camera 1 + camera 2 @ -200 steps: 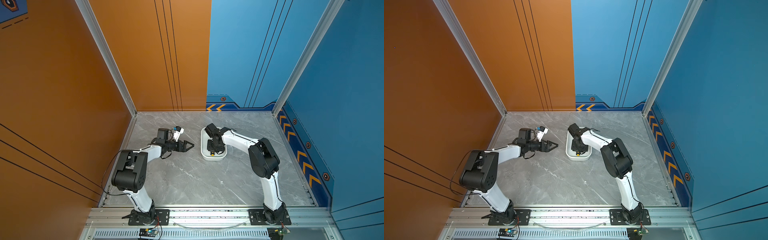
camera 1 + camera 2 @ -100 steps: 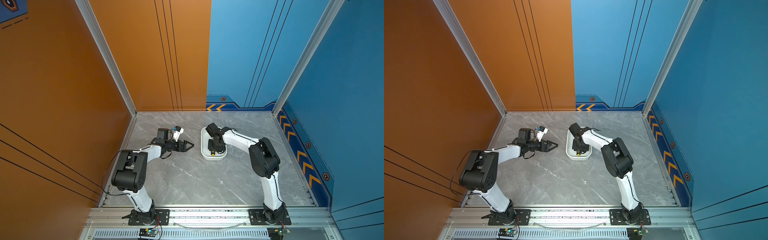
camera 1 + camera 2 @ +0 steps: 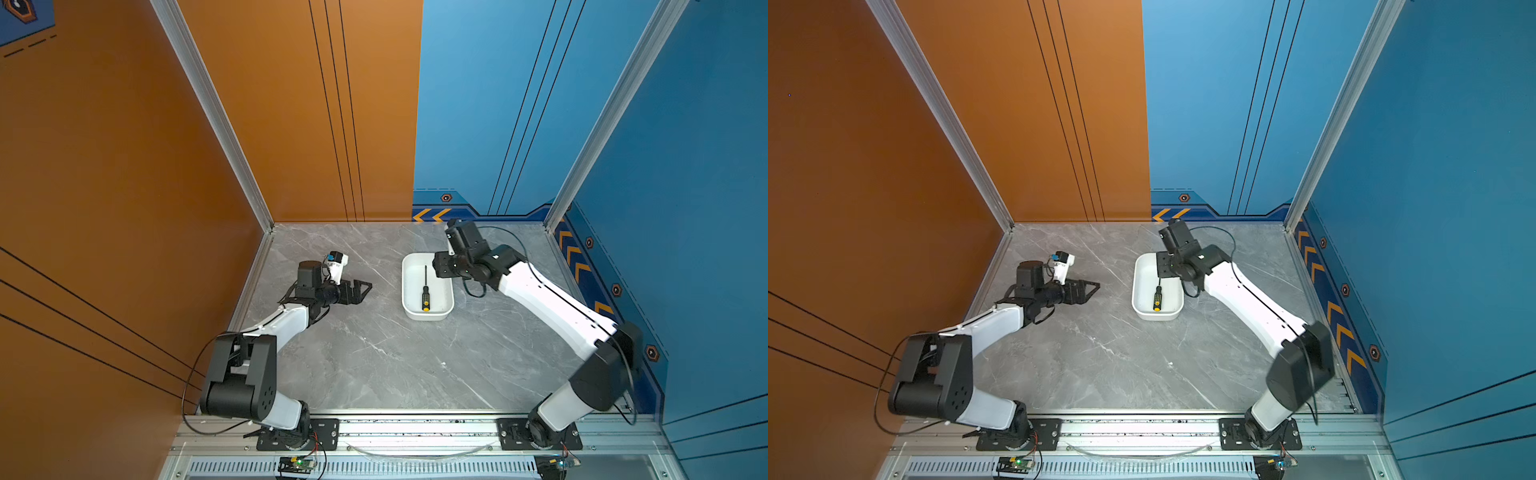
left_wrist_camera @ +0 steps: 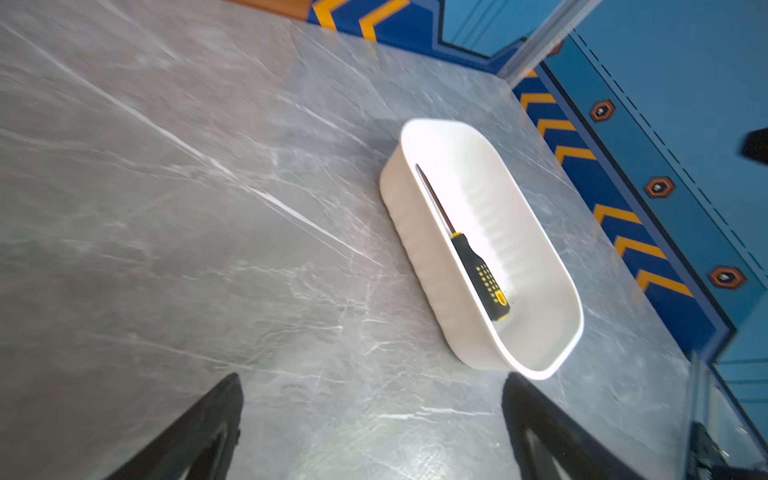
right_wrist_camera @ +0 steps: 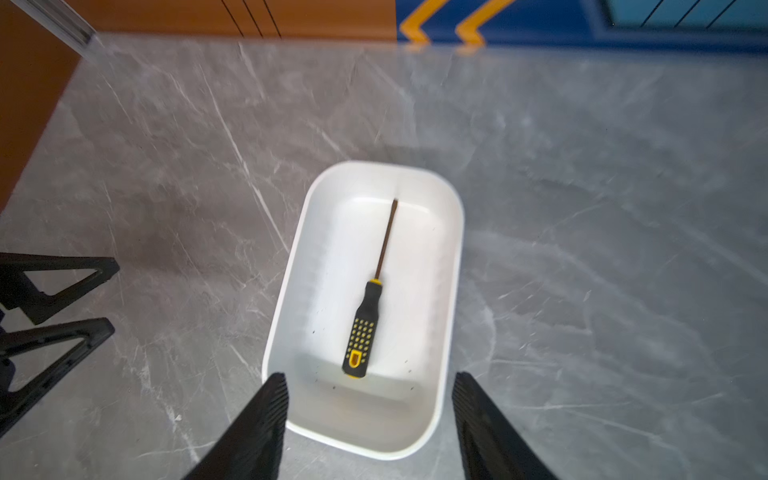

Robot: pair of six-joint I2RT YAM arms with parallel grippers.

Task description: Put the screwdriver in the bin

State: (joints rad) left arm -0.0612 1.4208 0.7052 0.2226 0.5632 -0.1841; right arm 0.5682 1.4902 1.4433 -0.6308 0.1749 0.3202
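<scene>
Since a second ago, the right pincer (image 5: 368,377) has risen out of the bin (image 3: 428,317) and drawn back toward its far right corner. That uncovers the screwdriver (image 3: 425,291), which it hid before. The left pincer (image 3: 365,289) has drawn back a little to the left, away from the bin.

The screwdriver now lies flat on the bin's floor, along its length. Its thin shaft points to the far end and its yellow-capped handle to the near end. It seems to touch neither long wall, and nothing grips it. The job looks as good as done; what remains is the retreat.

To do that well, the right arm need not climb further: its fingers (image 5: 266,415) are already clear of the rim, and it can now swing home. A sideways pull at this height should clear the light plastic wall and not slide or tip the bin on the smooth grey table (image 3: 374,357). There is no reason to close the jaws on the way.

In the right wrist view the right pincer stands wide, its two dark fingers spread about as far as the bin is broad. Between them there is only the bin below; they hold nothing and touch nothing. The left pincer rests low over the table, well apart from the bin, its jaws also spread and empty.
</scene>
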